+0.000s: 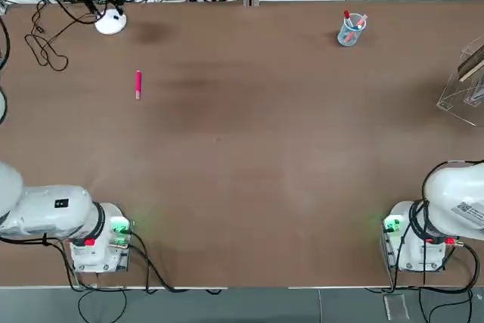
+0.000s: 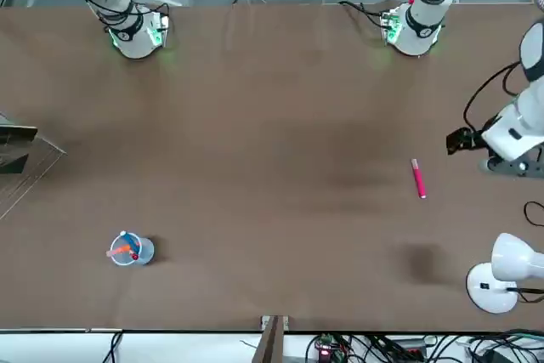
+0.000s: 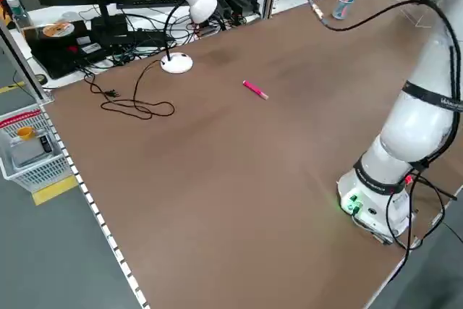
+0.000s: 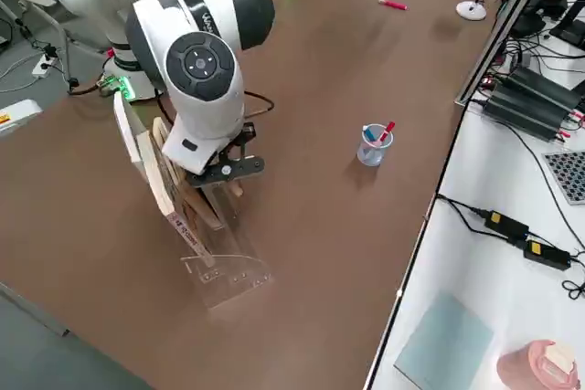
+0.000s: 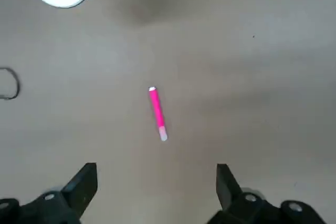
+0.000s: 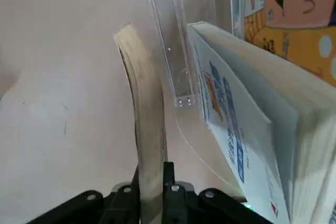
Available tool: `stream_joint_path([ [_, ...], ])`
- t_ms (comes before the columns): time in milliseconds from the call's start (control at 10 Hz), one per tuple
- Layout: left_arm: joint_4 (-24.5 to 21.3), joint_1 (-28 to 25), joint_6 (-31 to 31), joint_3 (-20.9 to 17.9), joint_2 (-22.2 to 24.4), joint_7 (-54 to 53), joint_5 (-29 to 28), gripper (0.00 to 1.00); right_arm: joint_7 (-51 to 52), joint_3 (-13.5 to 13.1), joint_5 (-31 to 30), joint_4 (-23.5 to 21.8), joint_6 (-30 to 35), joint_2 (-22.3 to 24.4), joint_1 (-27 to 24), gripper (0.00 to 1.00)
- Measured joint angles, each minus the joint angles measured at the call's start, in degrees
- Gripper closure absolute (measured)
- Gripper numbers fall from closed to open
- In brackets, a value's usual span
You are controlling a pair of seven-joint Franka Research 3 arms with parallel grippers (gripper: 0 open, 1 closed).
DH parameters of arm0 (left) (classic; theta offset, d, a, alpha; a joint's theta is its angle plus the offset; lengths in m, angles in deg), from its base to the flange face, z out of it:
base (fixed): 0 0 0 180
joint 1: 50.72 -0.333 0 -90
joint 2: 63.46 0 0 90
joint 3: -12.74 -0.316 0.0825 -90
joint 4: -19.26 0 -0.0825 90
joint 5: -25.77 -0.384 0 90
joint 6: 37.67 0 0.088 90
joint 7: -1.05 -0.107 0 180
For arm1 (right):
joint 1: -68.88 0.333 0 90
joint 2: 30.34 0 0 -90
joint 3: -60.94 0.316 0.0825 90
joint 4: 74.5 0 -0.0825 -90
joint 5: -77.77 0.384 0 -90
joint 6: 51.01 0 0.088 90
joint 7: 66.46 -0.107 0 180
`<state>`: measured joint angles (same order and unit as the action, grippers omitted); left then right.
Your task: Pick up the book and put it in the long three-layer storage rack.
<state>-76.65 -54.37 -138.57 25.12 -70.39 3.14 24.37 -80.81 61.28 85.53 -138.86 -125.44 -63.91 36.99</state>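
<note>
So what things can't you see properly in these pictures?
- The clear rack: top view, cut off by the picture's edge.
- The book in the right gripper: right wrist view shows only its page edge; cover unseen.
- The right gripper: right side view, partly hidden among the books.
- The pens in the cup: too small to count.

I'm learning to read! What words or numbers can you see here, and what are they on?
Nothing reads clearly.
Thick book in the storage rack: blue print down its cover, too blurred.
Sticker on the right arm: print too small.
In the right gripper, the book: only its plain page edge shows, no words.
</note>
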Motion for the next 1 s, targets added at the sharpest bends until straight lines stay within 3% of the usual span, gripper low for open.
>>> stream_joint_path([
  [500, 0.01, 1.08, 3.45, -4.12, 3.43, 0.01, 0.02, 0.01, 2.71, 0.01, -3.0, 0.44, -2.33, -1.58, -0.1, 0.85],
  [1000, 3.89, 1.98, 10.9, -6.84, 3.48, -0.33, 1.01, 0.0, 2.99, 0.0, -3.07, 0.63, -4.5, -3.19, -0.13, 0.85],
])
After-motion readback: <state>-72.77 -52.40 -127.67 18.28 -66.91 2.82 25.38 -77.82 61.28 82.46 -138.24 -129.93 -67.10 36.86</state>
